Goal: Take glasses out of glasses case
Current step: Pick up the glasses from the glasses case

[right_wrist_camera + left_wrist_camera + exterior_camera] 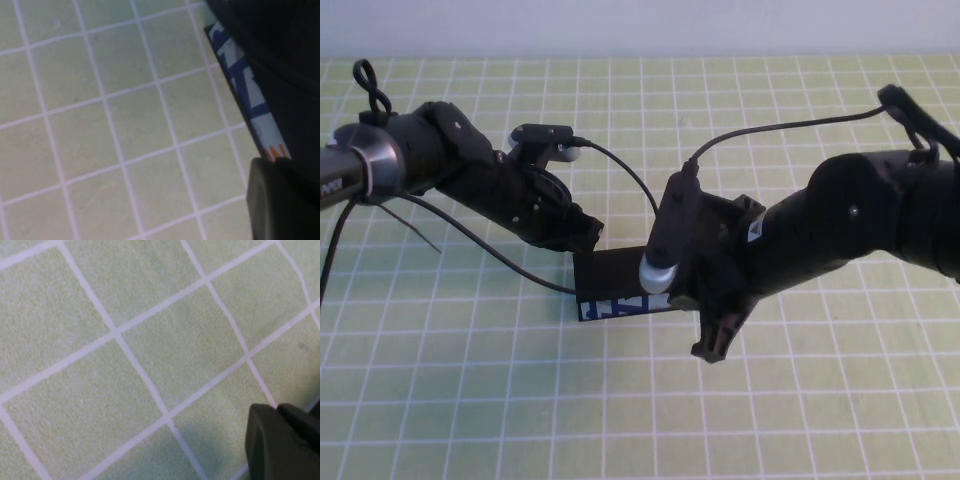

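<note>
Boxy glasses case (612, 285) (blue print) between left hand (582, 232) and right hand (715, 335); grips unclear.

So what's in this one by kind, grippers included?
Cases: 1, the case, lid down, between the arms.
Grippers: 2, left gripper at the case's left end, right gripper at its right front.
Glasses: 0 in view.
Total: 3.

The tabletop (470, 400) looks like matt, slightly fuzzy green cloth with pale grid lines. The glasses case (610, 285) shows a matt black lid and smooth printed front. Left gripper (582, 232) by its far-left corner, right gripper (712, 345) at its right end: dull black plastic.
</note>
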Controlling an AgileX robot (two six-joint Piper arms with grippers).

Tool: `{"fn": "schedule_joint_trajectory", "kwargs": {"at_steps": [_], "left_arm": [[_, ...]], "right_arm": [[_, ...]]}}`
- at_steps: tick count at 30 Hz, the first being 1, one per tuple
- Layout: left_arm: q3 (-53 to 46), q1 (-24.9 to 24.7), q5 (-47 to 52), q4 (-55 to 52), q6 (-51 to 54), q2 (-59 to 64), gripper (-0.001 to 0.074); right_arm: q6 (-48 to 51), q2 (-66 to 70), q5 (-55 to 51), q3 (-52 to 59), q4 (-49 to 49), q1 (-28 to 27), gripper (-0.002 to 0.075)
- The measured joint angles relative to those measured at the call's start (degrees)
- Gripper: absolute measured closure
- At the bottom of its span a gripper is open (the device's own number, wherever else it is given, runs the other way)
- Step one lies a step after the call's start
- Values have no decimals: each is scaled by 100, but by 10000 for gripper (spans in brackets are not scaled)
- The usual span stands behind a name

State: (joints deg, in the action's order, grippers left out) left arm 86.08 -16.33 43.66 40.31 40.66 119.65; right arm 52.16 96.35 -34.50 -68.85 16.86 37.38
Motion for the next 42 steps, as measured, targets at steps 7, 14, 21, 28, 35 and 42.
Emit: {"fn": "schedule_joint_trajectory", "kwargs": {"at_steps": [7,14,21,28,35,42], "left_arm": [[0,57,0,-4,0,0,739],[0,57,0,-4,-20,0,739],[0,57,0,-4,-20,0,739],[0,57,0,-4,-20,0,739],[0,57,0,-4,-20,0,739],[0,57,0,-4,-20,0,739]], "right_arm": [[1125,134,242,-63,123,82,665],[1548,346,445,-81,180,99,496],[1627,547,709,-81,169,99,472],[1826,780,1041,-81,169,99,470],[1853,948,1309,-81,72,99,470],[1866,1137,1510,-86,-54,99,470]]}}
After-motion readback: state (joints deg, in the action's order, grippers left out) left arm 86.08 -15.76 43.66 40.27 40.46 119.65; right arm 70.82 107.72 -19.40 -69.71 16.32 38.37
